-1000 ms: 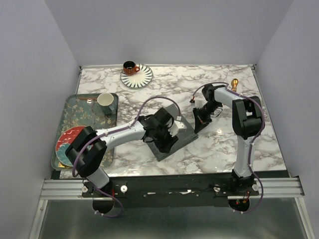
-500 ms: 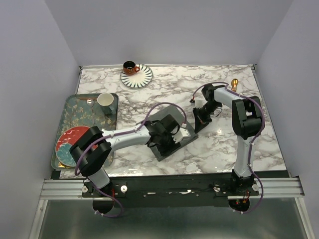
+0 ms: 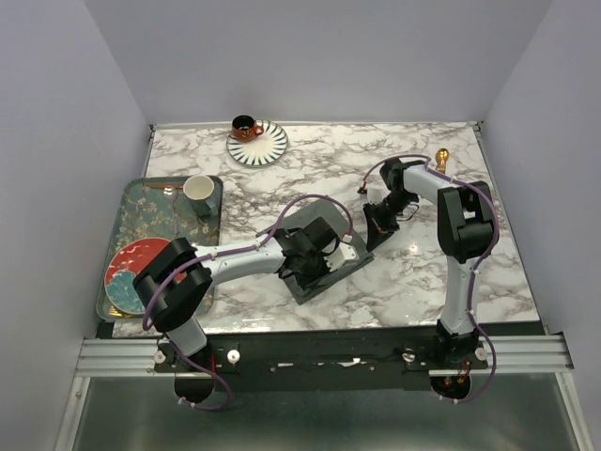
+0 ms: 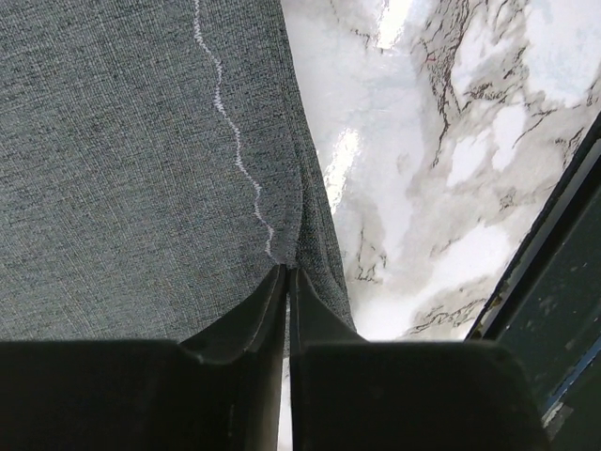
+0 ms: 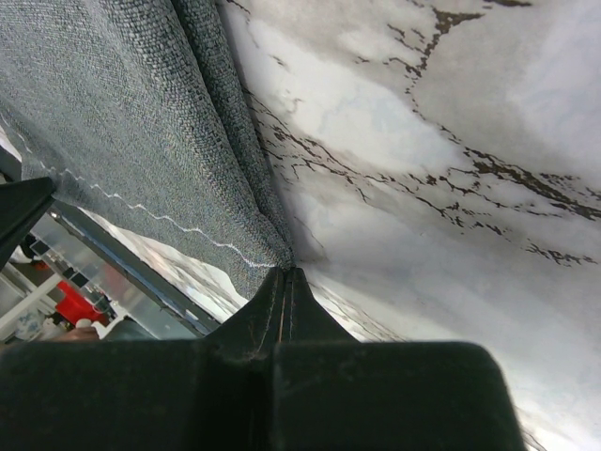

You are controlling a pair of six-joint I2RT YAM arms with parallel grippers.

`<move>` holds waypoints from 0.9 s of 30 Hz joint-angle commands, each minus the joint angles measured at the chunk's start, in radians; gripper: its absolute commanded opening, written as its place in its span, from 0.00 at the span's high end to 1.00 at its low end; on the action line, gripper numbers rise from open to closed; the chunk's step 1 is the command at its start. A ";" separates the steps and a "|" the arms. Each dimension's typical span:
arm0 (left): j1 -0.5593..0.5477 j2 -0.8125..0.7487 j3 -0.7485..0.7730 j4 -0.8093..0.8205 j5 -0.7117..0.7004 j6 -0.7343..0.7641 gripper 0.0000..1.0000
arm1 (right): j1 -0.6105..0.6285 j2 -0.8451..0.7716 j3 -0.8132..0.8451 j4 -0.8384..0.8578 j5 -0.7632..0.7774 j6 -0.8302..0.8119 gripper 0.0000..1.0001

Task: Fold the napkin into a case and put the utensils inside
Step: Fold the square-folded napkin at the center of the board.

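The dark grey napkin (image 3: 326, 282) lies at the middle of the marble table. My left gripper (image 3: 319, 266) is down on it. In the left wrist view its jaws (image 4: 286, 270) are shut on a fold of the napkin (image 4: 131, 169) beside the light stitched hem. My right gripper (image 3: 378, 225) is shut on the napkin's right corner, which stands up from the table. The right wrist view shows that grip (image 5: 289, 271) pinching the cloth (image 5: 122, 122). One gold utensil (image 3: 441, 158) lies at the back right, beyond the right arm.
A patterned tray (image 3: 131, 202) on the left carries a pale cup (image 3: 198, 189) and a red plate (image 3: 127, 268). An orange cup on a striped saucer (image 3: 257, 144) stands at the back. The table's black front rail (image 4: 554, 282) runs close to the left gripper.
My left gripper shifted slightly right over the napkin, lowered, and closed on a fold of the cloth. The right gripper kept its hold on the corner and stayed put.
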 commanded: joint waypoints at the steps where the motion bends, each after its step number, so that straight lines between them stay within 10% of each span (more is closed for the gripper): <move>1: -0.008 -0.016 -0.002 -0.004 -0.026 0.013 0.89 | -0.003 -0.016 0.006 0.000 0.003 -0.002 0.97; 7: -0.014 -0.016 0.011 -0.010 -0.006 0.002 0.63 | -0.003 -0.016 0.006 0.000 -0.001 -0.004 0.97; 13: -0.040 0.016 0.016 0.009 -0.021 -0.002 0.59 | -0.003 -0.016 0.007 0.000 -0.001 -0.004 0.97; 27: -0.041 -0.004 0.013 0.003 -0.049 0.018 0.86 | -0.005 -0.020 0.012 -0.007 -0.004 -0.012 0.97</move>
